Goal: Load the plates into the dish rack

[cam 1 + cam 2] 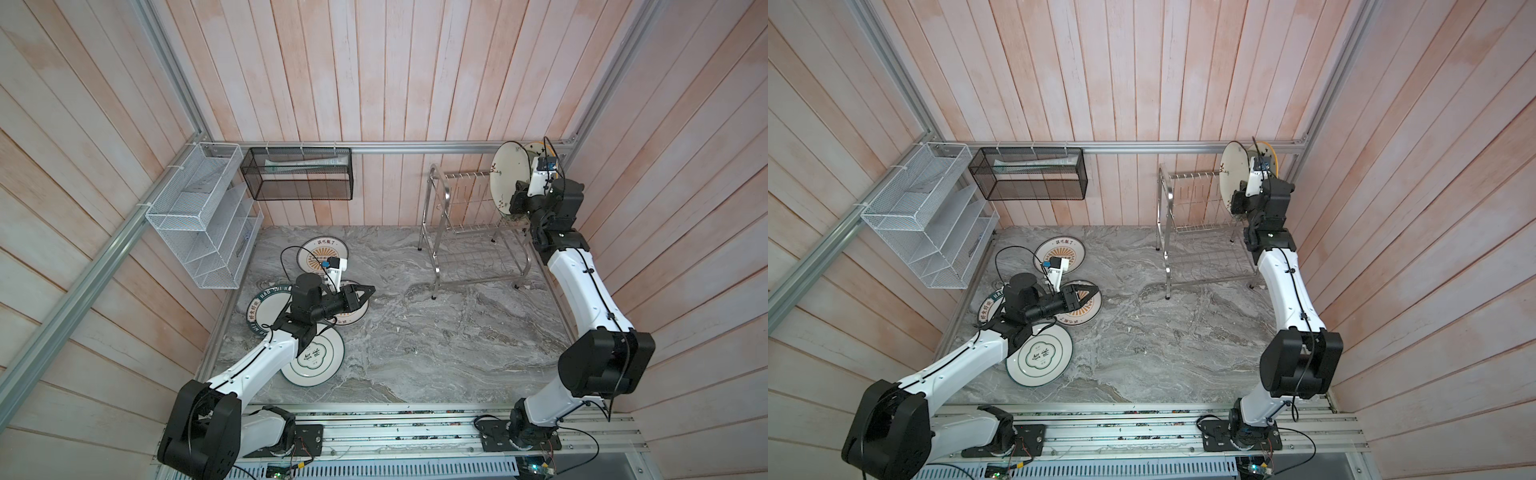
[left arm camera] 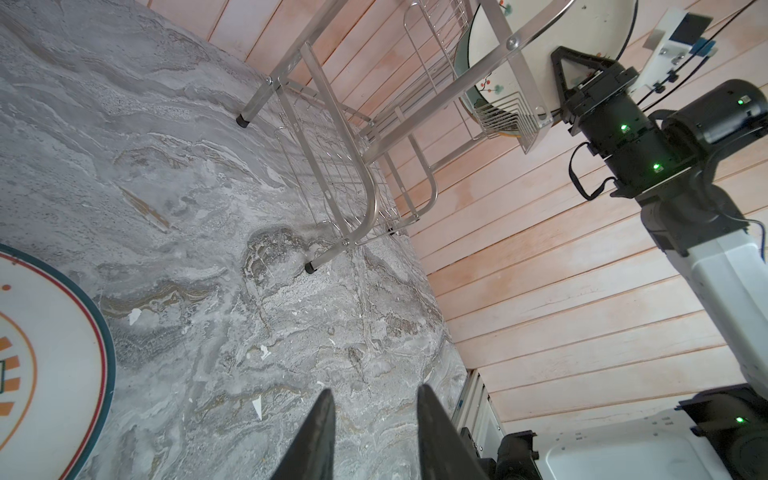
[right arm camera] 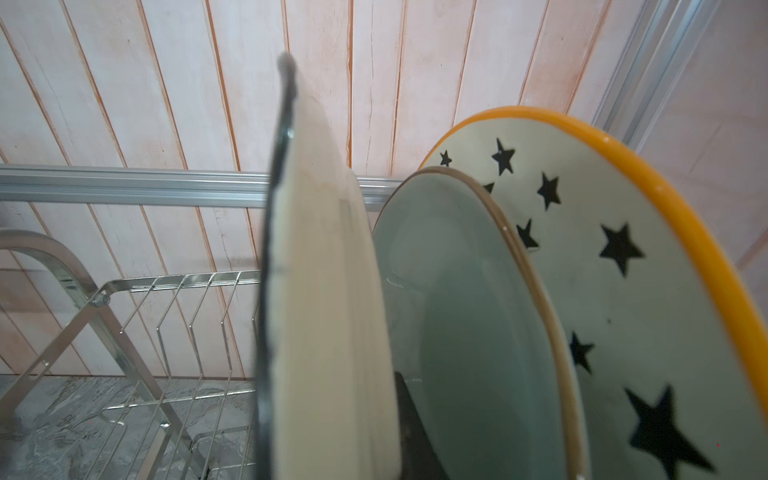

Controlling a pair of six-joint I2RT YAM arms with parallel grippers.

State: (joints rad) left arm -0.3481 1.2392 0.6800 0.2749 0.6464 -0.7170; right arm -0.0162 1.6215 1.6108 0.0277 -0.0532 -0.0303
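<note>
The right pincer is clamped on the edge of the cream plate, holding it upright at the right end of the dish rack with its lower edge down among the prongs of the upper tier; whether it already rests on the wires cannot be told. Just beside it in the right wrist view stand a pale-blue plate and, beyond that, a yellow-rimmed plate with black stars, both on edge in the same tier. The left pincer has its jaws a little apart with nothing between them and hangs low above a sunburst plate on the left of the grey marbled worktop. Around it lie three more plates, all flat: a second sunburst plate nearer the back wall, a dark-green lettered plate partly under the left arm, and a green-ringed white plate towards the front.
</note>
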